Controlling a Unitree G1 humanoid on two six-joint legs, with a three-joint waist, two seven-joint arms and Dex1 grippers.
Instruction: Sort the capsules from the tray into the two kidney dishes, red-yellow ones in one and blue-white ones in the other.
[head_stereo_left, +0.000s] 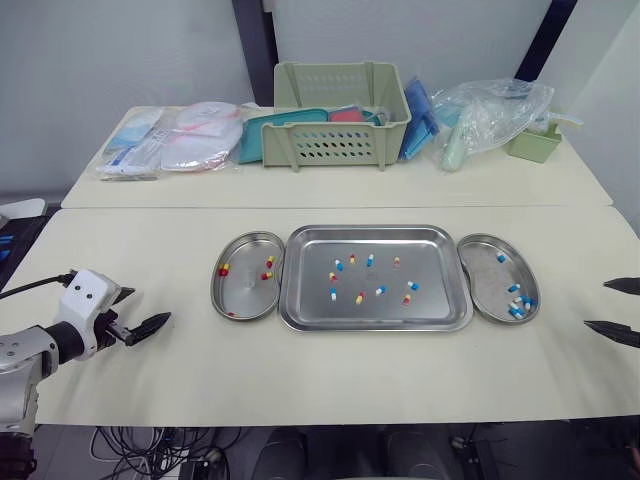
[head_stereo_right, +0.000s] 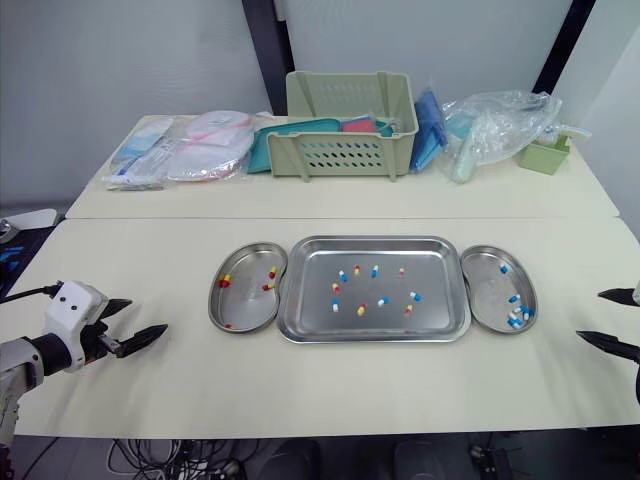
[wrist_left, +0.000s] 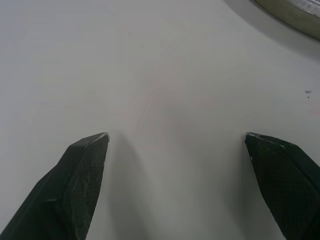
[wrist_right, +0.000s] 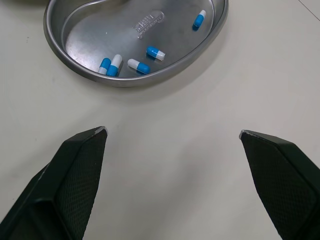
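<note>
A steel tray (head_stereo_left: 300, 312) lies mid-table holding several loose capsules (head_stereo_left: 360, 298), red-yellow and blue-white mixed. The left kidney dish (head_stereo_left: 245, 292) touches its left side and holds red-yellow capsules (head_stereo_left: 224, 269). The right kidney dish (head_stereo_left: 488, 272) holds several blue-white capsules (head_stereo_left: 518, 306), which I also see in the right wrist view (wrist_right: 111, 65). My left gripper (head_stereo_left: 148, 306) hovers open and empty over bare table left of the left dish. Just right of the right dish, my right gripper (head_stereo_left: 600, 305) is open and empty too, with the dish (wrist_right: 140, 25) ahead of its fingertips.
On the rear table stand a green basket (head_stereo_left: 340, 115), plastic-wrapped packs (head_stereo_left: 180, 140) at the back left, a clear bag (head_stereo_left: 490, 110) and a small green box (head_stereo_left: 533, 143) at the back right. A seam (head_stereo_left: 330, 207) separates the two tables.
</note>
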